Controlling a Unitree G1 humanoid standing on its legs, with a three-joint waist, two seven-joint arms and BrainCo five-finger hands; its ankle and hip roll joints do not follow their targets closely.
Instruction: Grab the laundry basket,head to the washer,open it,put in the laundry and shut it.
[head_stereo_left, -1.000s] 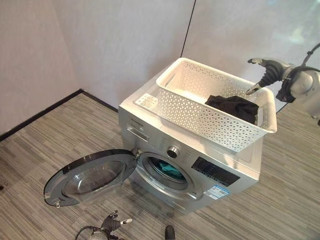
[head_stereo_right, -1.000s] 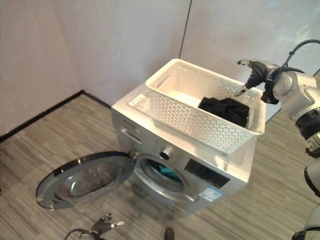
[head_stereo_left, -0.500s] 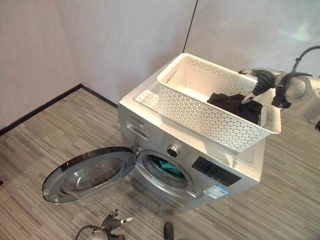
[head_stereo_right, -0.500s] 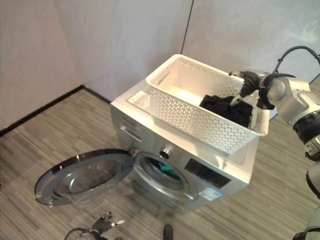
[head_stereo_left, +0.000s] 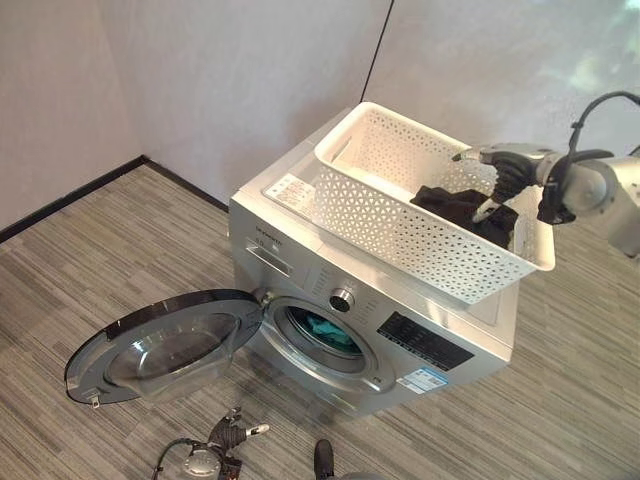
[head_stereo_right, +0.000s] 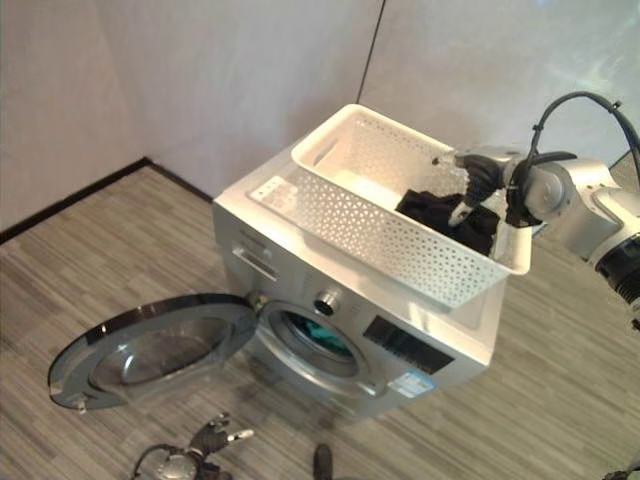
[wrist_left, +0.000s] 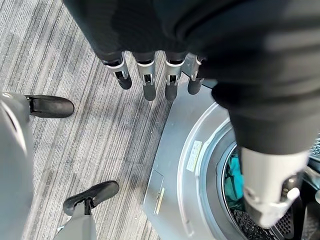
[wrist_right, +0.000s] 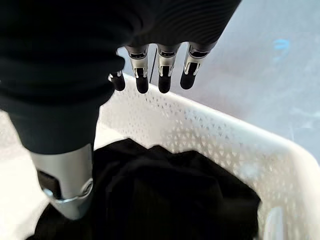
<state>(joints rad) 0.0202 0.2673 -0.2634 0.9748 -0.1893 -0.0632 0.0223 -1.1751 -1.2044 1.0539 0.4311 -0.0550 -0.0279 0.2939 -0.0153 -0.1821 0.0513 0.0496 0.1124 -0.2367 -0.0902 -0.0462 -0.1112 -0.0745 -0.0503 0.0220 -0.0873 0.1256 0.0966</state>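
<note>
A white perforated laundry basket stands on top of the silver washer. A black garment lies bunched in its right end. My right hand hangs just above that garment inside the basket, open; its fingers are straight and its thumb reaches down to the cloth. The washer's round door is swung wide open to the left. A teal garment lies in the drum. My left hand hangs low before the washer, open with straight fingers.
The washer stands in a corner with pale walls close behind it. The open door juts out over the grey plank floor at the left front. A paper label lies on the washer top beside the basket.
My right hand has moved from beyond the basket's right end in and down over the black garment. The camera has shifted a little; the left hand stays low.
</note>
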